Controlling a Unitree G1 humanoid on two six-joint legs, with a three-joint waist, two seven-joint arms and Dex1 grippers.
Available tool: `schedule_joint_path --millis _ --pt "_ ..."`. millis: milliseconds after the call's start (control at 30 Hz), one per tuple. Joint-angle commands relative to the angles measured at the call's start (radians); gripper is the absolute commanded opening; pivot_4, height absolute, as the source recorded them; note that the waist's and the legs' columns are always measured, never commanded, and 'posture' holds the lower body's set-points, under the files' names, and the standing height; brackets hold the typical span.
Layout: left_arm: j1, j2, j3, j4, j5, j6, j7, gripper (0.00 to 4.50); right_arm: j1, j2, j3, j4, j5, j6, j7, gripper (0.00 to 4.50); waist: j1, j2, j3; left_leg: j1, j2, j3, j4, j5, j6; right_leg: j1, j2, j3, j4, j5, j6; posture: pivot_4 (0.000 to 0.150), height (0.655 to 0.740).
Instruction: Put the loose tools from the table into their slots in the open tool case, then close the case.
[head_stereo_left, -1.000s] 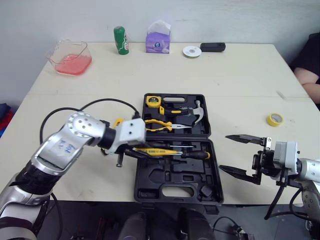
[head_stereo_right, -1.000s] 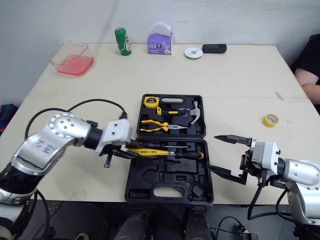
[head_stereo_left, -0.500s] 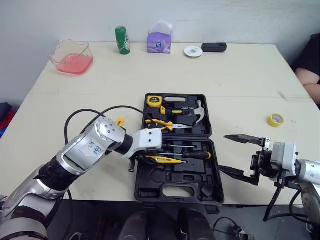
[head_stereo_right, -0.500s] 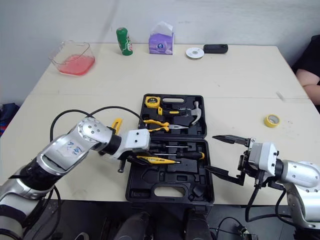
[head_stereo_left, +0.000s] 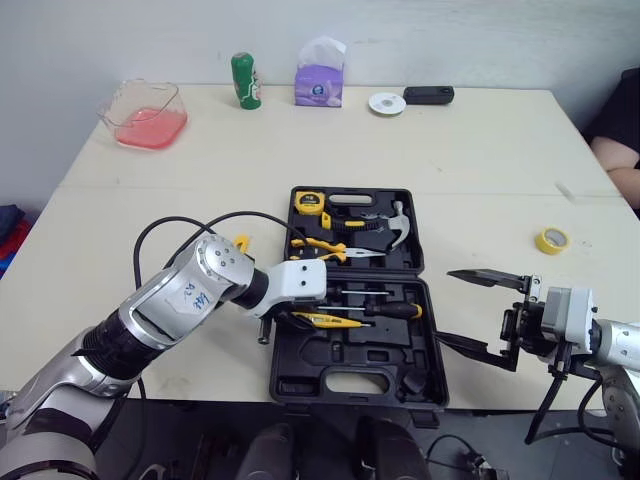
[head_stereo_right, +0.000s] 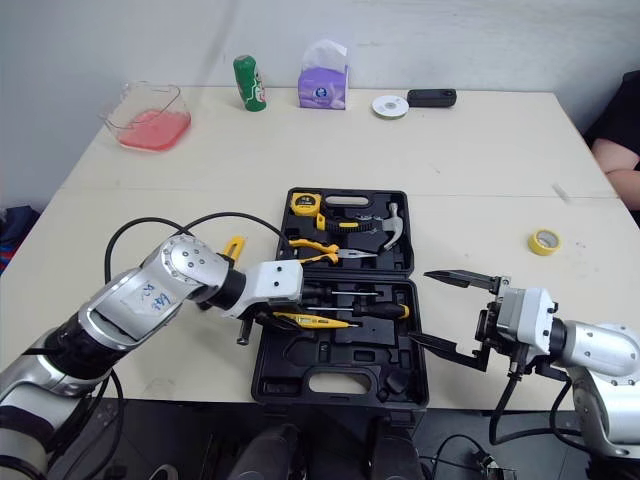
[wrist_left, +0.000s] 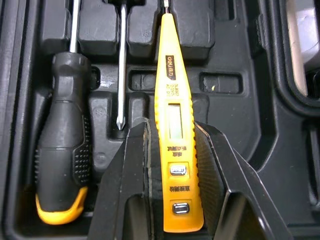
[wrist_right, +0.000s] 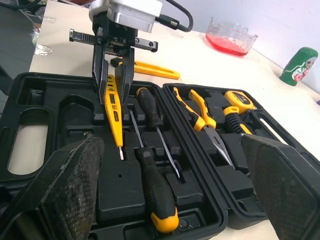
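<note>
The black tool case (head_stereo_left: 300, 362) lies open mid-table. Its far half holds a tape measure (head_stereo_left: 306, 203), pliers (head_stereo_left: 325, 250) and a hammer (head_stereo_left: 395, 225). My left gripper (head_stereo_left: 300, 317) is shut on a yellow tester pen (wrist_left: 175, 130), holding it low over the near half, beside two screwdrivers (wrist_left: 62, 165) that lie in their slots. A yellow utility knife (head_stereo_left: 238, 243) lies on the table just left of the case, behind my left arm. My right gripper (head_stereo_left: 478, 312) stands open at the case's right edge, holding nothing.
A yellow tape roll (head_stereo_left: 548, 239) lies at the right. Along the far edge stand a red-filled bowl (head_stereo_left: 145, 112), a green can (head_stereo_left: 242, 80), a purple tissue pack (head_stereo_left: 318, 80), a white disc (head_stereo_left: 385, 103) and a black device (head_stereo_left: 427, 94). A person's arm (head_stereo_left: 620, 150) shows at the right edge.
My left gripper lowered the tester pen over the case's near half. In the last half second it barely moved. The right gripper stayed put.
</note>
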Motion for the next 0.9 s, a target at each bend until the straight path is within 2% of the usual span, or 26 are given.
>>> schedule_joint_path --millis 33,433,500,633,733,900 --pt "-0.005 0.0 -0.015 -0.003 0.021 -0.014 -0.008 0.56 0.004 0.003 0.0 -0.007 -0.001 -0.022 0.003 4.5 0.0 0.0 0.0 0.0 0.0 0.0 0.0 0.0 0.0 0.0 0.0 0.0 0.0 0.0 0.0 0.15 0.74" --pt "0.019 -0.02 -0.012 0.05 0.066 -0.095 -0.004 0.56 -0.001 0.008 0.013 -0.004 0.001 -0.011 -0.006 4.5 0.0 0.0 0.0 0.0 0.0 -0.001 0.004 0.0 0.0 0.001 -0.001 0.0 0.003 0.0 0.0 0.15 0.74" --pt "0.02 -0.021 -0.009 0.056 0.064 -0.122 -0.016 1.62 0.001 0.008 0.012 -0.002 0.002 -0.012 -0.004 4.5 0.0 0.0 0.0 0.0 0.0 -0.001 0.004 0.0 0.0 0.001 -0.001 0.0 0.004 0.0 0.0 0.15 0.74" --pt "0.03 -0.042 0.032 0.072 0.047 -0.185 -0.015 3.38 0.008 0.008 0.009 -0.002 0.002 -0.017 -0.002 4.5 0.0 0.0 0.0 0.0 0.0 -0.001 0.005 0.0 0.0 0.001 -0.001 0.0 0.004 0.0 0.0 0.15 0.74" --pt "0.035 -0.056 0.084 0.087 0.01 -0.199 -0.026 3.38 0.017 0.006 0.002 0.001 0.003 -0.022 0.005 4.5 0.0 0.0 0.0 0.0 0.0 -0.001 0.005 0.0 0.0 0.001 -0.001 0.0 0.004 0.0 0.0 0.15 0.74" --pt "0.068 -0.071 0.187 0.134 -0.028 -0.366 -0.041 3.38 0.043 0.002 -0.027 0.034 0.003 -0.053 0.023 4.5 0.0 0.0 0.0 -0.001 0.0 -0.002 0.006 0.0 0.0 0.001 -0.002 -0.001 0.004 0.0 0.0 0.15 0.74"
